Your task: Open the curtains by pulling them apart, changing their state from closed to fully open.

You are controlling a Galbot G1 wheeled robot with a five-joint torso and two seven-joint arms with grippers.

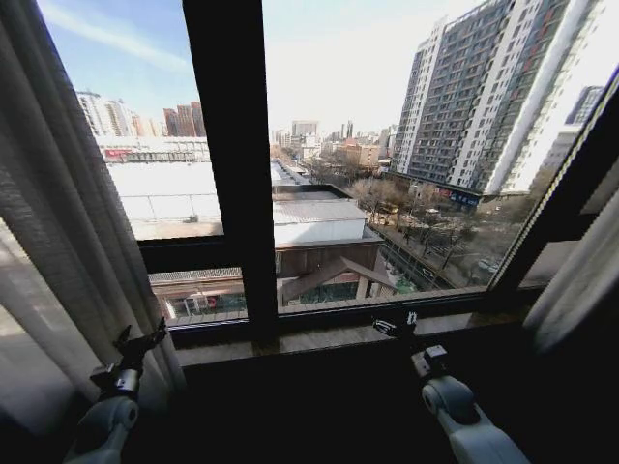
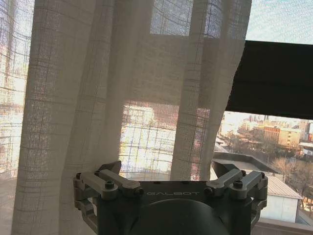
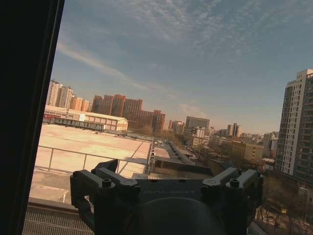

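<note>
Curtains mostly parted, both grippers free near the sill.

Head view: curtains [image 1: 58, 222] bunched at far left, a second panel at far right, window glass bare between; left gripper [image 1: 135, 350] just beside the left folds, right gripper [image 1: 398, 327] low by the window sill [image 1: 319, 335]. Left wrist view: jaws spread wide, holding nothing, sheer fabric hanging close ahead. Right wrist view: right gripper jaws also spread, empty, facing open glass and city. Judgement: nearly done; left panel could perhaps go a little farther.

Sheer pleated curtains [image 1: 68, 222] gathered at window sides
</note>
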